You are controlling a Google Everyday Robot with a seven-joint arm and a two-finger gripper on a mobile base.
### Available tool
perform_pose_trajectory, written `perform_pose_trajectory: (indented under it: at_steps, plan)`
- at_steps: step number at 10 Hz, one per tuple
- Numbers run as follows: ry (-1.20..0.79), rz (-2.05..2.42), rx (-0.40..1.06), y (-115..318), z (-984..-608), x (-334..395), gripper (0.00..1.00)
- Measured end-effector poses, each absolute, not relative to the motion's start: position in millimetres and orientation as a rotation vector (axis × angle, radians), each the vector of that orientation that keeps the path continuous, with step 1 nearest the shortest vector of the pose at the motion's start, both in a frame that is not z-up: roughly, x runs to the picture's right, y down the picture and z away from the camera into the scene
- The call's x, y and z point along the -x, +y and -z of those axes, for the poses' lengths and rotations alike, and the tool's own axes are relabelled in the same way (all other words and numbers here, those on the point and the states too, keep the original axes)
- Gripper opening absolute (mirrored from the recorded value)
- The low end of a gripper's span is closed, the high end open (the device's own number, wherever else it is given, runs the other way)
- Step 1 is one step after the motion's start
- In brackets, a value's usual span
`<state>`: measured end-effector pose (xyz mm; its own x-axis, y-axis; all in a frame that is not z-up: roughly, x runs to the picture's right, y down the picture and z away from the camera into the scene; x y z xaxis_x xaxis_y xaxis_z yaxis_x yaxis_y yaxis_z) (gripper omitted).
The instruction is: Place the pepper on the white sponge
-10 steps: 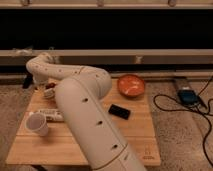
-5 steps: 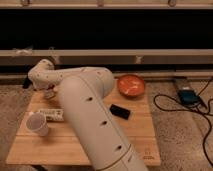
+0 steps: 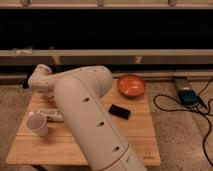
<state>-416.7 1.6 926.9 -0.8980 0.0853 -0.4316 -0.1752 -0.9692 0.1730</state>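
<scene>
The end effector [image 3: 40, 87] sits at the far left of the wooden table [image 3: 135, 137], its finger state impossible to tell; the pepper and white sponge are hidden behind the arm.

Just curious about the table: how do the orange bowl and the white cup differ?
The bowl is orange-red, wide and shallow, standing upright at the far right; the cup is white, smaller and narrower, standing upright at the near left. Both rest on the wooden table. The tool is hidden behind the arm.
</scene>
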Motion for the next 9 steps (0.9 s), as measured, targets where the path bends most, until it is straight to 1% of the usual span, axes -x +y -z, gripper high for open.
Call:
perform_pose_trajectory:
  at_steps: [1, 2, 3, 5, 9]
  plan:
    - [0.315, -2.919, 0.633, -0.5, -929.7, 414.7, 0.70]
    - [0.319, -2.919, 0.619, -1.5, -931.6, 415.2, 0.78]
    - [0.324, -2.919, 0.608, -2.2, -933.4, 415.0, 0.80]
    - [0.341, -2.919, 0.589, -4.8, -936.7, 409.5, 0.80]
    - [0.398, -2.896, 0.589, -1.4, -931.5, 404.3, 0.80]
